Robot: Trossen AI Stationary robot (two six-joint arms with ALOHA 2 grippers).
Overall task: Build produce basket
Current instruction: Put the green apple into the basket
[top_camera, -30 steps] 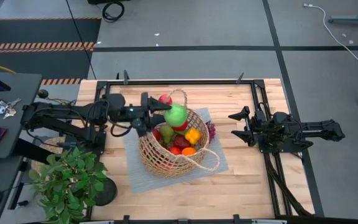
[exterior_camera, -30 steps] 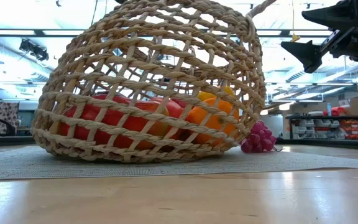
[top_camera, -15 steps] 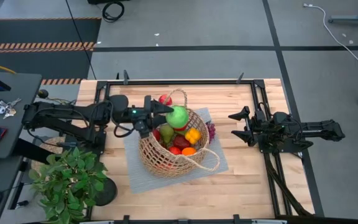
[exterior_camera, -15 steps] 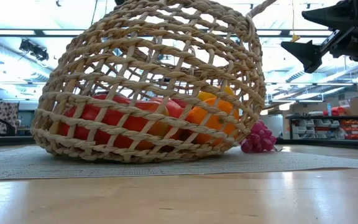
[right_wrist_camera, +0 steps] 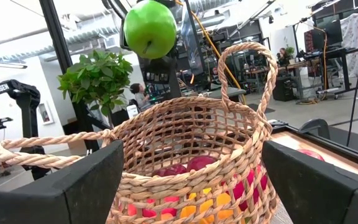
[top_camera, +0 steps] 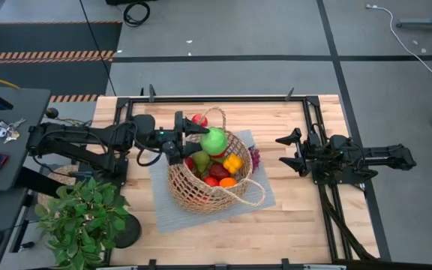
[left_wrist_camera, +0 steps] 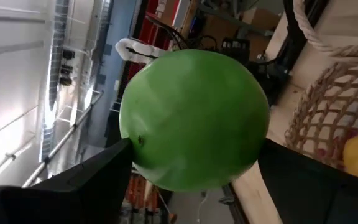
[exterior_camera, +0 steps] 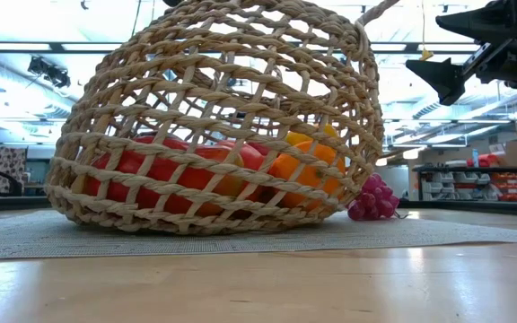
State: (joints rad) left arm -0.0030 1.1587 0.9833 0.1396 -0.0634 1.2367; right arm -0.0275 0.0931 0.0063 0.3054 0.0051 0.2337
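The left gripper (top_camera: 203, 138) is holding a green apple (top_camera: 214, 139) between its two fingers, up in the air over the far part of the basket (top_camera: 188, 192). In the left wrist view the apple (left_wrist_camera: 194, 119) is filling the middle of the picture, with a dark finger (left_wrist_camera: 79, 180) pressing on each side of it. From the right wrist view the same apple (right_wrist_camera: 150, 28) is hanging well above the basket (right_wrist_camera: 185, 155), clear of its weave.

The basket is sitting on a grey mat (top_camera: 265, 191) in the middle of the wooden table (top_camera: 291, 232), one looped handle standing up at the far side and the other lying out toward the front. Inside it other produce is lying piled – red pieces, a green pear (top_camera: 201, 159), a yellow pepper (top_camera: 233, 163) and an orange (top_camera: 227, 181). A red apple (top_camera: 199, 119) is lying on the table just behind the basket, and a bunch of purple grapes (exterior_camera: 372, 199) is resting on the mat against its right side.

The right gripper (top_camera: 284, 151) is waiting well to the right of the basket, its fingers spread wide and holding nothing. A potted plant (top_camera: 81, 217) is standing on the table's front left corner.
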